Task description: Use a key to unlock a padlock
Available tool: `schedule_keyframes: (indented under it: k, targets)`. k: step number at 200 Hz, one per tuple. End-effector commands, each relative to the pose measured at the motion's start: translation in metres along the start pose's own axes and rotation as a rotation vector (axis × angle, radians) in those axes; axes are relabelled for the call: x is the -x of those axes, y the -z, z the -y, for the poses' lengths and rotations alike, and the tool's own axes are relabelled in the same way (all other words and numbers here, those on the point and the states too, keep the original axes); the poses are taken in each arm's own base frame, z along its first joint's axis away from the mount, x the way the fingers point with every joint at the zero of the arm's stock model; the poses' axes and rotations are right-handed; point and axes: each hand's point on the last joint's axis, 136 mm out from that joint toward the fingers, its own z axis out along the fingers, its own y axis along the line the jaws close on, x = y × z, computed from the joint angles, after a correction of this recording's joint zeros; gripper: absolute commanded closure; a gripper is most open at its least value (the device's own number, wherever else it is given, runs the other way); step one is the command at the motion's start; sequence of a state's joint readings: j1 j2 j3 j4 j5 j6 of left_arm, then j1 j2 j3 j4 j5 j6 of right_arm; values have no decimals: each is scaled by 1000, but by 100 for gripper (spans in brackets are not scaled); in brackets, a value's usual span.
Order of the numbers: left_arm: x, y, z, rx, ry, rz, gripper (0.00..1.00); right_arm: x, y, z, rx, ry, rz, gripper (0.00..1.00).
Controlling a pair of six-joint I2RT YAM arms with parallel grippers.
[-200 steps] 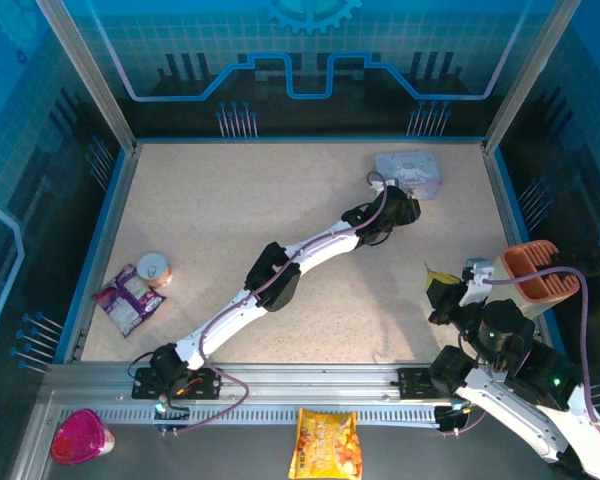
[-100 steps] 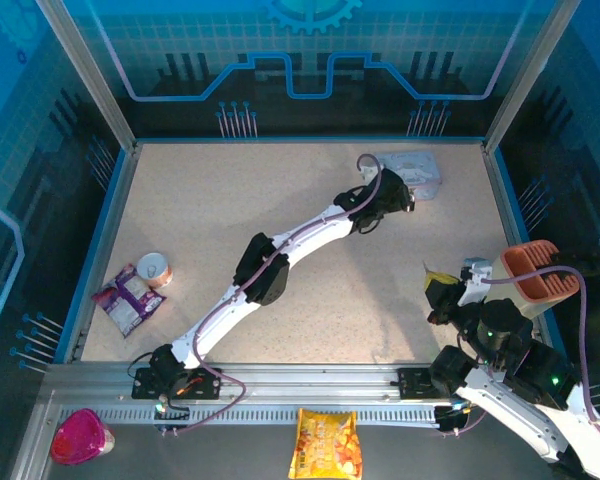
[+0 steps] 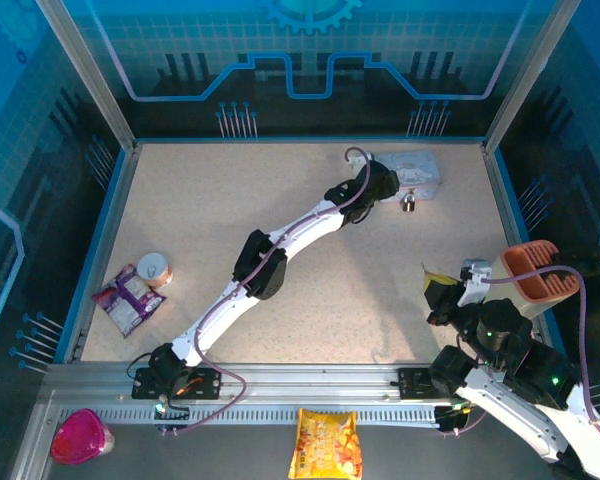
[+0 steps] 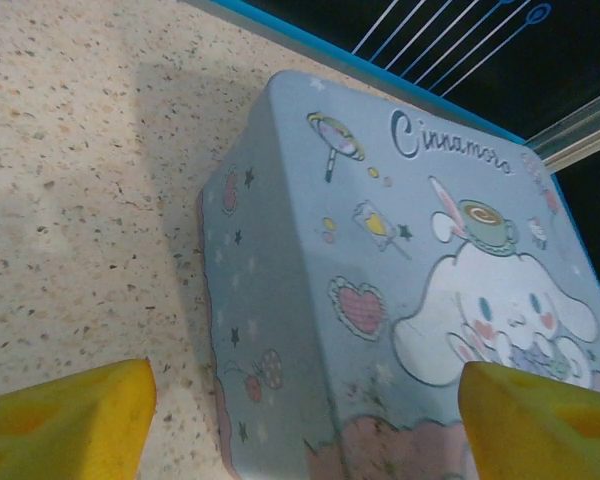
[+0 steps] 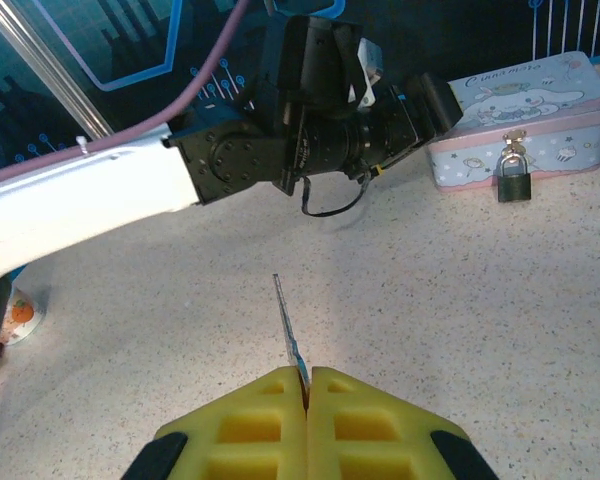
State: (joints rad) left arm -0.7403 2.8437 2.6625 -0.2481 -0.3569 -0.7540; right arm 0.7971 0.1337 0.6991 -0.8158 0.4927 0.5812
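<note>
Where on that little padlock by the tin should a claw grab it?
Probably the padlock by its dark body, pinched across its side edges, coming from the open tabletop in front: the tin stands right behind it, and its shackle is thin.

L arm (image 3: 313, 222) & R arm (image 3: 515, 405): white links, black joints/motor housings. Purple cable (image 5: 208, 72) runs along each. Fingers (image 5: 245, 430) yellow, w/ rect. recesses.

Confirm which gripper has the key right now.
The right gripper: it is shut on the key, whose thin blade sticks out ahead. The left gripper stands open by the tin, holding nothing.
</note>
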Motion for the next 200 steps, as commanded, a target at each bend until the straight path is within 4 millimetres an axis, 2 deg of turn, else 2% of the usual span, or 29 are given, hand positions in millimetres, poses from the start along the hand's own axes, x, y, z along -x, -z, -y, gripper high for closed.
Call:
schedule_keyframes:
  k: [1, 29, 63, 85, 125, 182, 200]
  targets:
    - [-2, -11, 12, -81, 19, 36, 21, -2, 3, 2, -3, -19, -8, 99]
    - [-10, -17, 5, -70, 13, 27, 25, -4, 2, 3, -4, -22, -15, 99]
    - [-19, -14, -22, 41, -16, -36, 36, -6, -1, 1, 2, -26, -17, 99]
    - [-22, -4, -37, 108, -63, -67, 40, -5, -3, -2, 9, -27, -19, 99]
    - [-23, 16, -55, 155, -111, -95, 40, -6, -6, -5, 16, -28, -25, 99]
    - [-17, 40, -61, 153, -144, -103, 40, -9, -9, -7, 25, -40, -37, 99]
    - [-15, 50, -69, 165, -144, -105, 40, -8, -9, -8, 28, -45, -35, 99]
